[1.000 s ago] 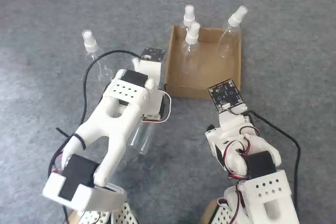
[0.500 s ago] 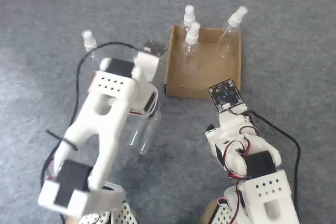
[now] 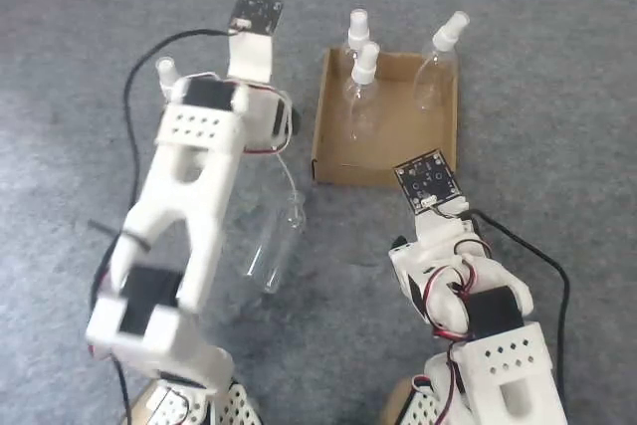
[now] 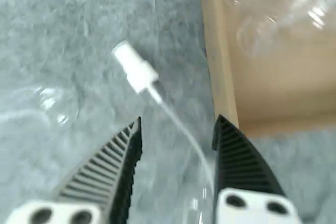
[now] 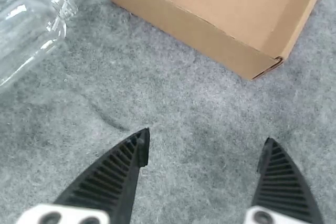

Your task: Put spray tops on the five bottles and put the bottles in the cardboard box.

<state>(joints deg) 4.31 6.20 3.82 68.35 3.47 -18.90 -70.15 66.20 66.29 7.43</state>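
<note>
The cardboard box (image 3: 320,116) is plain brown and shallow, set on fuzzy grey carpet (image 3: 557,126). Clear plastic bottles (image 3: 360,111) stand in it with ribbed white spray tops (image 3: 366,60) on. An uncapped bottle (image 3: 274,246) lies on its side between the arms. Close up from the left wrist, a loose spray top (image 4: 135,72) trails a thin curved tube beside the box wall. The left gripper (image 4: 178,120) is spread apart over it. The right gripper (image 5: 207,137) gapes wide above bare carpet near the box corner.
</note>
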